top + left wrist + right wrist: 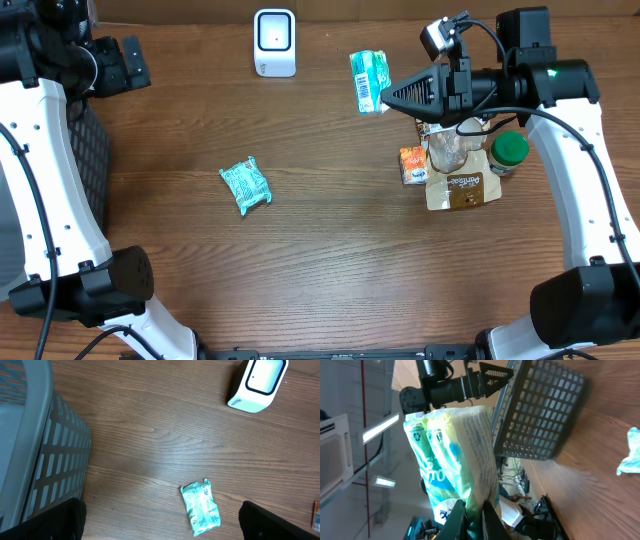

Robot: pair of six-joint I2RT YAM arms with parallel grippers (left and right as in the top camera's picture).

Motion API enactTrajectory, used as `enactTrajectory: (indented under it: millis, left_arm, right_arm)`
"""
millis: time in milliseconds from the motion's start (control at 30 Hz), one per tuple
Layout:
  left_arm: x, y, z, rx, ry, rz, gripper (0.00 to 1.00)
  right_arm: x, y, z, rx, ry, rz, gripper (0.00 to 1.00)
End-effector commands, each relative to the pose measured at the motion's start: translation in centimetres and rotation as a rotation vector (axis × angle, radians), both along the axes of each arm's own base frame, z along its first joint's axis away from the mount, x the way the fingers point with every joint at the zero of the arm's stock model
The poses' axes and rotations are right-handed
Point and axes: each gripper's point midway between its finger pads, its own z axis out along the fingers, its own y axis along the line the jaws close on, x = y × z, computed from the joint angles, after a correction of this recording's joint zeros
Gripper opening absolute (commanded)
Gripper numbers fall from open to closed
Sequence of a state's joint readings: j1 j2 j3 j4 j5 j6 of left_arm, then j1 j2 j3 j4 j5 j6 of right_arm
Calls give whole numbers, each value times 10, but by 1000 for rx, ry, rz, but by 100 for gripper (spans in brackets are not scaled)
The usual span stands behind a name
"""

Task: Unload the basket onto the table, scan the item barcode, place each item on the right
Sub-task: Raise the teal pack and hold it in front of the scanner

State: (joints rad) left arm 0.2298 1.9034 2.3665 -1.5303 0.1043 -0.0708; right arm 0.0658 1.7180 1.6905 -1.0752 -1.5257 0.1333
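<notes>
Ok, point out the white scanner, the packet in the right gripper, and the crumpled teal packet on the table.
white scanner (274,40): overhead view, on its front face.
held packet (368,78): overhead view, middle of its green wrapper.
crumpled teal packet (245,186): overhead view, centre of the wrapper.

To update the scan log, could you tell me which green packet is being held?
The packet near the white scanner, pinched by the right fingers; the other packet lies loose on the table.
</notes>
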Motion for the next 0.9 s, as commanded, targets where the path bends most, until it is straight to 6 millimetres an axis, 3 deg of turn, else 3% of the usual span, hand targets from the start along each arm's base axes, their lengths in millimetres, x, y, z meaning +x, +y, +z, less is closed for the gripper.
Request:
enactTrajectory:
  millis: [0, 133, 233, 333, 433, 633, 767, 867]
  left_arm:
    - [-2, -3, 8, 3, -24, -19, 99]
    - [-2, -3, 8, 3, -24, -19, 100]
    - [-2, -3, 8, 3, -24, -20, 100]
    - [-2, -3, 8, 3, -24, -19, 100]
    - [-1, -3, 8, 3, -24, -20, 99]
    - [-2, -3, 8, 3, -24, -19, 99]
    - [-2, -3, 8, 3, -24, -20, 100]
    - [-1, -3, 8, 3, -24, -20, 100]
  right_arm:
    - [8, 3, -12, -113, -37, -55, 4]
    - [26, 12, -57, -396, -3, -179, 4]
    - [28, 21, -66, -529, -32, -223, 4]
    - [39, 22, -55, -708, -121, -339, 4]
    - [53, 16, -30, -839, -230, -463, 4]
    - [101, 12, 15, -1050, -512, -734, 4]
    - [136, 29, 11, -1138, -674, -819, 4]
    - [171, 50, -11, -1233, -792, -863, 4]
